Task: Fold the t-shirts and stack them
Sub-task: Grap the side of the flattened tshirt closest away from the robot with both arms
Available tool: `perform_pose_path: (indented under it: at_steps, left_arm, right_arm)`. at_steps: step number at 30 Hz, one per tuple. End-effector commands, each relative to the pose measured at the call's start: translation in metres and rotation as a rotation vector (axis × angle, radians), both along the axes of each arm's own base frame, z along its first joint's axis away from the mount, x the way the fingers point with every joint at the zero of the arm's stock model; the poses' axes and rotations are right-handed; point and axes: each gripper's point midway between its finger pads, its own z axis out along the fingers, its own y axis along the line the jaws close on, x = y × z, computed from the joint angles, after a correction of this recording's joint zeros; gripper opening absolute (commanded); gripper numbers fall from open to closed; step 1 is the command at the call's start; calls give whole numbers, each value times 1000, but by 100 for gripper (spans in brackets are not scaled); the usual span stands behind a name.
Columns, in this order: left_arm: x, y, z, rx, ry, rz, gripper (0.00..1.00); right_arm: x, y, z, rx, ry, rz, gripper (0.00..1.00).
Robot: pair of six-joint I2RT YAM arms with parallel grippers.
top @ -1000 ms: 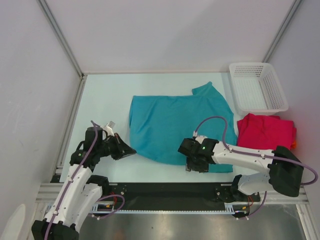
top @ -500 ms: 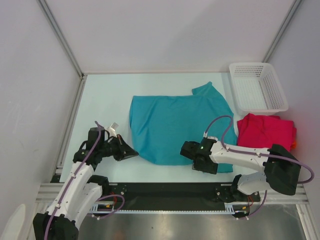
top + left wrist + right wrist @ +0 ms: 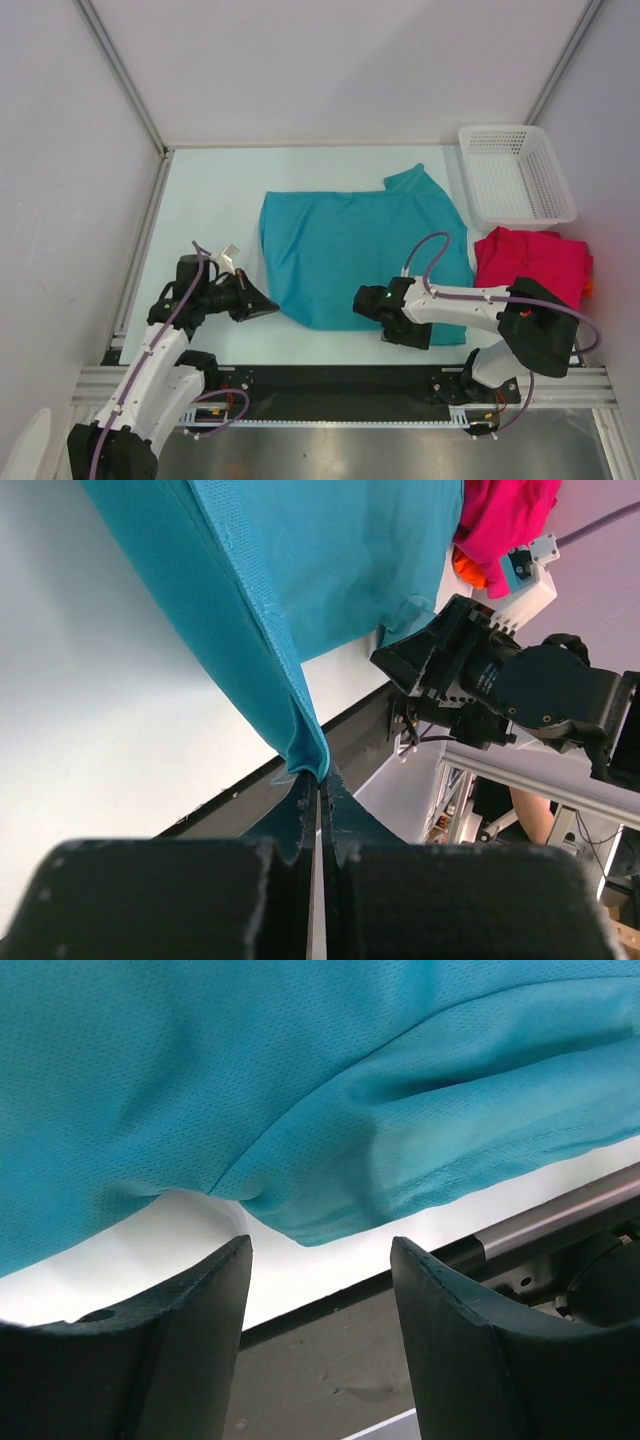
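The teal t-shirt (image 3: 360, 240) lies flat and open on the worktop (image 3: 205, 200), between the two tools. The left tool (image 3: 318, 776) is pressed tight together. It looks to be pinching the near corner of the teal shirt right at its tips, and the cloth rises in a little ridge from there. The right tool (image 3: 320, 1260) is spread wide and holds nothing. The near hem of the shirt lies just in front of its fingers (image 3: 190, 1305), bunched in a soft fold, not yet between them.

On the side of the right tool away from the left tool, a pink t-shirt (image 3: 530, 262) sits in a loose, crumpled pile. A bit of orange t-shirt (image 3: 591, 290) peeks out at its edge. Past that pile, further from the tools, is a white basket (image 3: 515, 175).

The teal shirt is thin, light and floppy. It will not break, but I think it will sag, wrinkle and slide if only one corner is lifted. The best place for the right tool to grab looks like the other near corner, right on the hem, where the cloth is doubled and thicker. Then both corners can go up together and the shirt can fold straight. A grab that is too shallow may slip off, and one that is too deep may catch two layers.
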Motion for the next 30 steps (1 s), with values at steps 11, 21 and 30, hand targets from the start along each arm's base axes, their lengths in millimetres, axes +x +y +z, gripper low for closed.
perform_pose_path:
  at_steps: [11, 21, 30]
  left_arm:
    - [-6, -1, -7, -36, -26, -45, 0]
    - [-11, -2, 30, -48, -84, -65, 0]
    - [-15, -2, 39, -59, -79, -66, 0]
  right_arm:
    - [-5, 4, -10, -3, -21, -6, 0]
    - [-29, 8, 48, -18, -90, 36, 0]
    - [-40, 6, 55, -21, -103, 45, 0]
